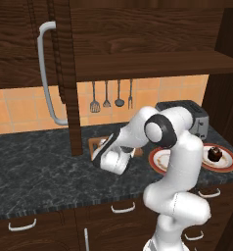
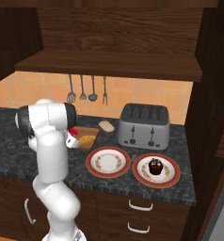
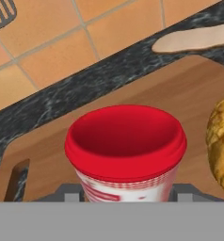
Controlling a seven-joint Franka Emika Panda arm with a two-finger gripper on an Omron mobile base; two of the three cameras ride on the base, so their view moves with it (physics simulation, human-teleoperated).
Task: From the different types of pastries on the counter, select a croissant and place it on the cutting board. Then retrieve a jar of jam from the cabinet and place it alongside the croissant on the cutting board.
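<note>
Beside the cutting board [image 3: 132, 94] a pale bread roll [image 2: 106, 125] lies on the counter [image 1: 35, 166], between the board and a grey toaster [image 2: 143, 125]. In front of the toaster sit two round red-rimmed plates: the nearer plate [image 2: 108, 161] is bare, and the farther plate [image 2: 157, 170] carries a dark chocolate cupcake [image 2: 155, 166]. The arm's own wrist covers much of the board in the left base view, and the open cabinet door [image 1: 64, 59], with its long curved grey handle [image 1: 46, 73], stands edge-on just left of the board. The counter is dark marble with pale veins, backed by orange wall tiles; four utensils [image 2: 87, 89] hang on the wall under a dark wooden shelf [image 2: 109, 66], and drawers with small pale handles run below. The gripper [image 3: 128, 190] is clenched on the jar of jam [image 3: 126, 146], which the hand view shows from above with its red lid and a pale band with red check pattern; no writing on it can be read. The jar is over the board, with the golden croissant [image 3: 221, 141] lying on the wood just beside it; whether the jar touches the board cannot be told.
</note>
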